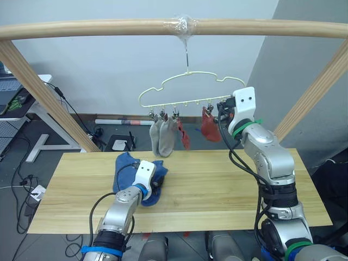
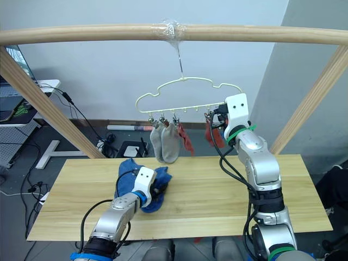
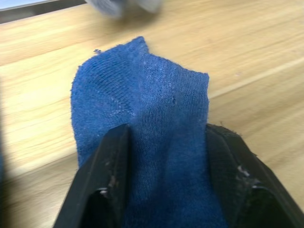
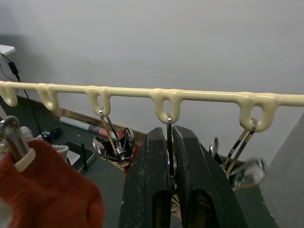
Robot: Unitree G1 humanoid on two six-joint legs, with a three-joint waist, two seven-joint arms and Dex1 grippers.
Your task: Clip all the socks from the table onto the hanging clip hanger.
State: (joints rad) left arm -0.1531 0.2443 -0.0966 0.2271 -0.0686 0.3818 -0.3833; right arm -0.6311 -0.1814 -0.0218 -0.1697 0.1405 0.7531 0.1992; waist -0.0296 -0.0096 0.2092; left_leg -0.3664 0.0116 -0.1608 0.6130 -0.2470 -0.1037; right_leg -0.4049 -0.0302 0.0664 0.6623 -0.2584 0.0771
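Two blue socks (image 1: pixel 128 168) lie bunched on the table (image 1: pixel 217 185), left of the middle. My left gripper (image 1: pixel 154 182) rests on them; in the left wrist view its fingers (image 3: pixel 114 166) press either side of a raised fold of one blue sock (image 3: pixel 142 104). The cream clip hanger (image 1: pixel 185 89) hangs from the pole above. Two grey socks (image 1: pixel 163 136) and a rust-red sock (image 1: pixel 184 136) are clipped at its left, with another rust-red sock (image 1: pixel 210 128) further right. My right gripper (image 4: pixel 169 137) is up at the hanger's right end, shut on a metal clip (image 4: pixel 168 124).
A round wooden pole frame (image 1: pixel 109 28) spans the table, with slanted posts at left (image 1: pixel 43 92) and right (image 1: pixel 315 92). A white desk (image 1: pixel 32 103) and cables (image 1: pixel 22 185) sit on the floor to the left. Bare clips (image 4: pixel 114 142) hang beside my right gripper.
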